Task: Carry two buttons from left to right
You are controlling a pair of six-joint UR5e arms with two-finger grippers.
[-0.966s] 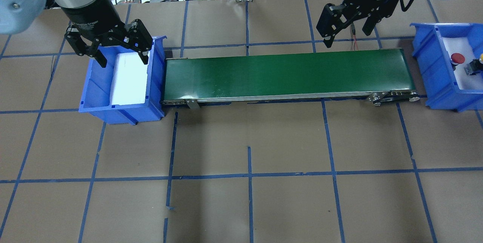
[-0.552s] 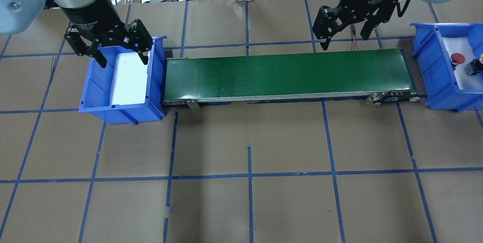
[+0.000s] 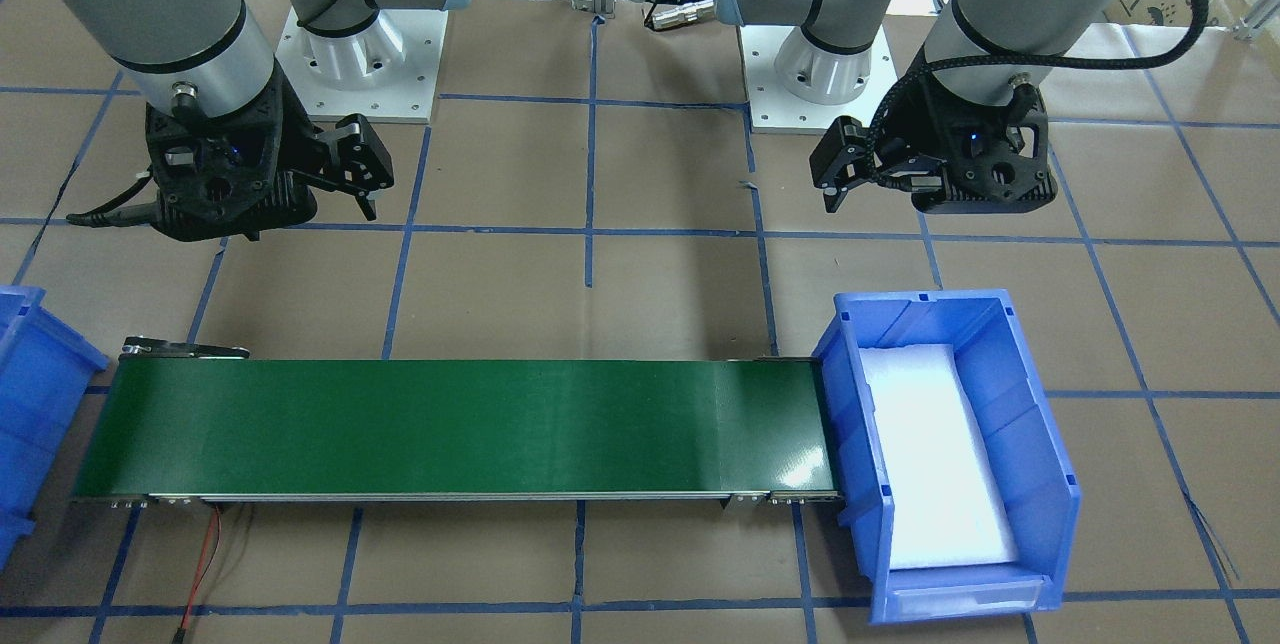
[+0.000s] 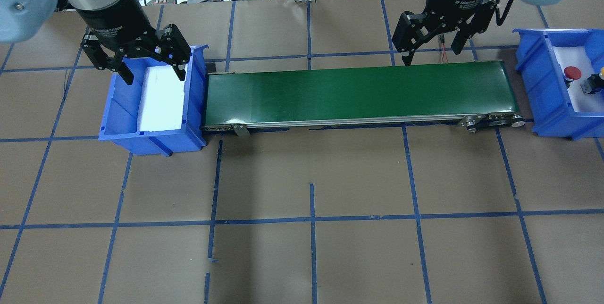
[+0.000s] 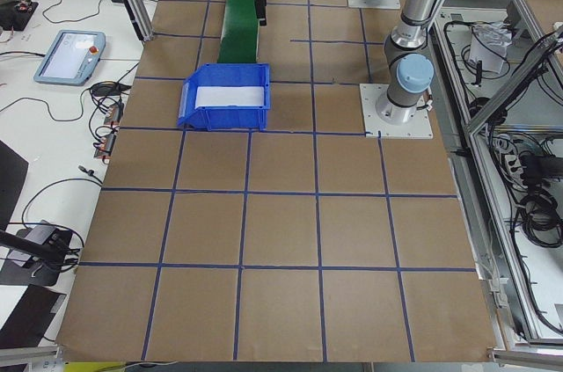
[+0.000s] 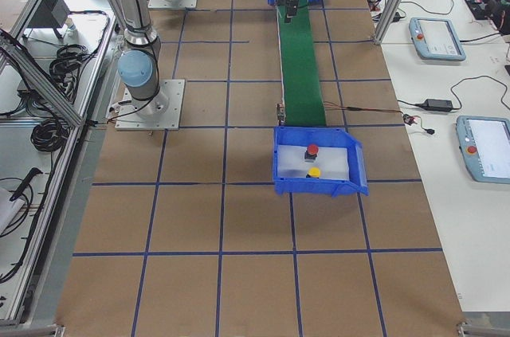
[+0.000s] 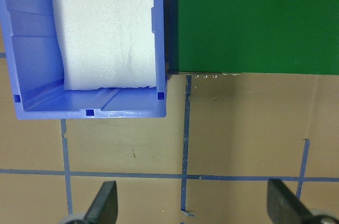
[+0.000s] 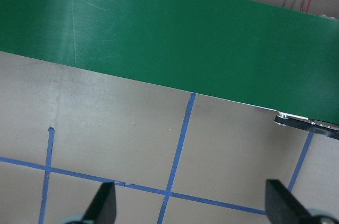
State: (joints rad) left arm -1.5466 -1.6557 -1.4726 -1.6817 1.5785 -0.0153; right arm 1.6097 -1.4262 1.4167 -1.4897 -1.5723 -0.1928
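Hovering spread | right fingers point(image 4: 406, 54) near belt point(image 4: 358, 94) edge | left fingers point(image 4: 179, 69) near bin point(image 4: 118, 105)

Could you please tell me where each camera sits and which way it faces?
Overhead: behind robot, looking forward-down; left pincer and right pincer show.
Front: across table, facing robot; both pincers, sides swapped.
Left side: table end by empty bin; pincers far off.
Right side: opposite end by right bin holding red button, yellow button; pincers beyond.
Left wrist: down on empty bin; left fingertips.
Right wrist: down on belt; right fingertips.
Shared: belt appears in all.
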